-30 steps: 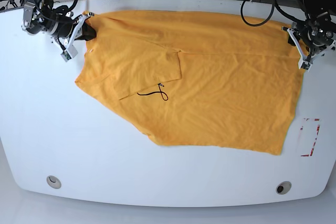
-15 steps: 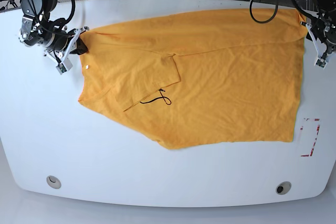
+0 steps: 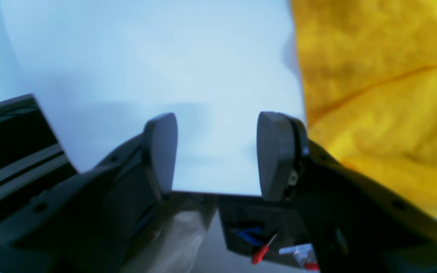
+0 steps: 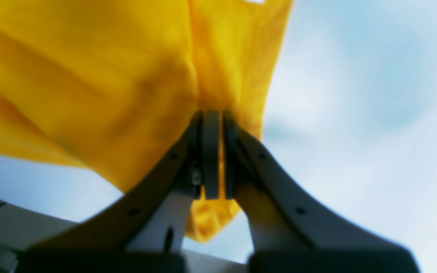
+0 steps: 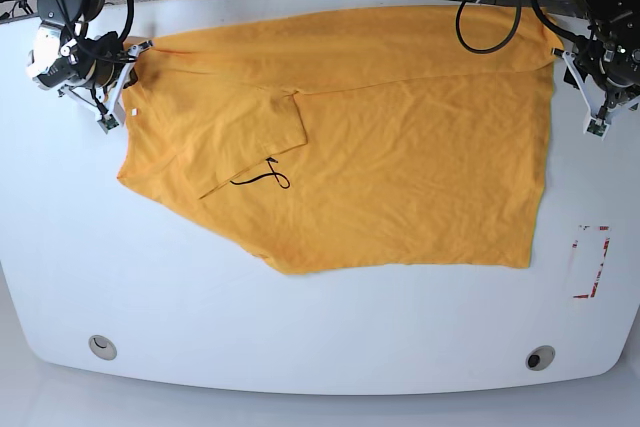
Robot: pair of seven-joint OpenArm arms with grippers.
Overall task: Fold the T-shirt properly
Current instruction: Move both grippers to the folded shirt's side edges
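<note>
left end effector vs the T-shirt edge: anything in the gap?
Nothing: only bare white table between the open left end effector and the T-shirt, whose edge lies just beside one finger. The left wrist view shows it best.

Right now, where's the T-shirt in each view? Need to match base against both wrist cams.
Base: the T-shirt lies spread over the upper middle of the white table.
Left wrist: only its edge shows, far right, beside the open, empty left gripper.
Right wrist: it fills the upper left, a fold pinched in the shut right gripper.
Shared landmark: the white table, seen behind the shirt in all three.
</note>
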